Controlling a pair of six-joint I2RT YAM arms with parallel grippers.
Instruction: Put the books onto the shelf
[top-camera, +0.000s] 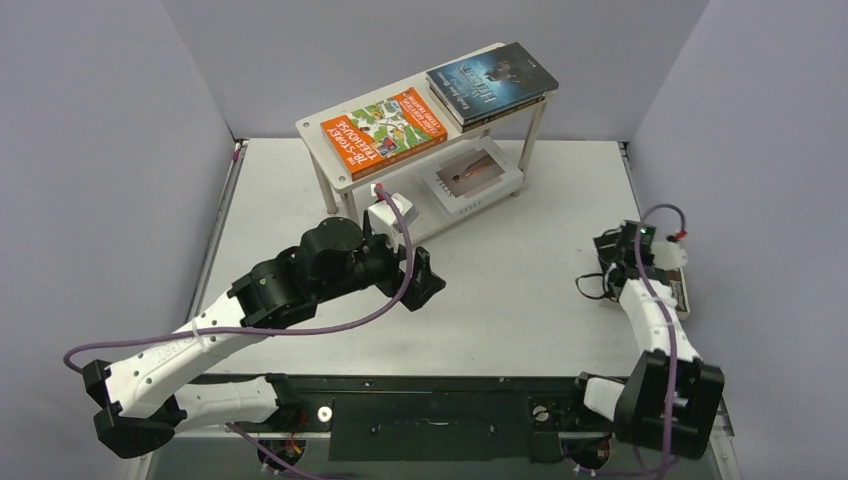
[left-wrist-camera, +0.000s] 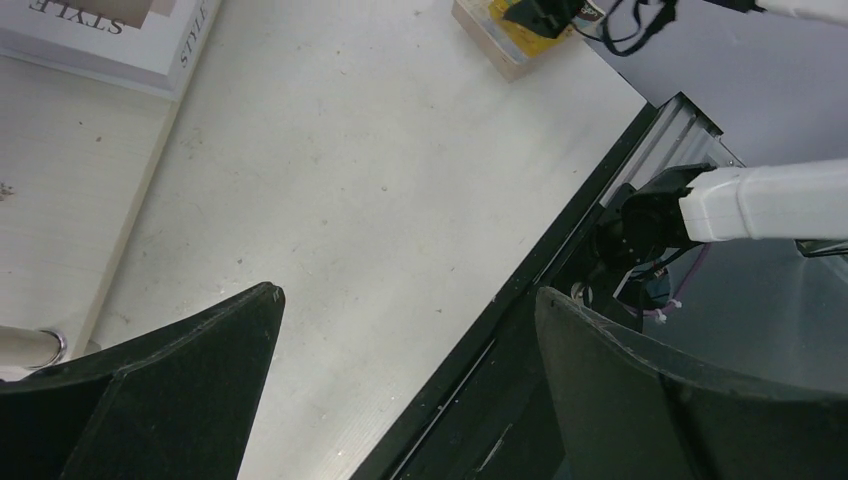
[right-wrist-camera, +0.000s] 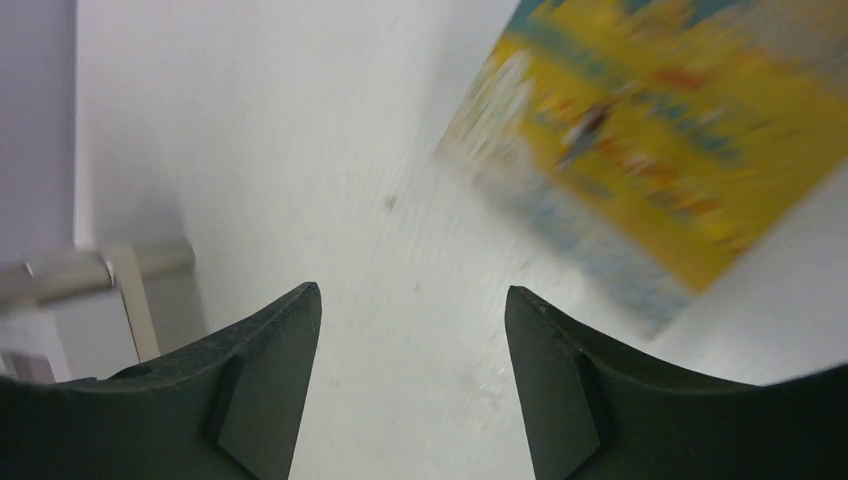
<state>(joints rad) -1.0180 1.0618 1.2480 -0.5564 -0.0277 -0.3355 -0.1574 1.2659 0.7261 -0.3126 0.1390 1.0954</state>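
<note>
The shelf stands at the bench's far edge. Top board: orange book at the left end, dark book at the right end. Lower board: white book. The left hand hovers before the shelf; the right hand is near the bench's right edge.

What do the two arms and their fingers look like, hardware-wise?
Both arms match: the left arm and right arm have white link shells with black joint housings and black bases. A thin purple cable loops along each. The fingers are matte black, broad, tapering to blunt tips. No readable markings show.
</note>
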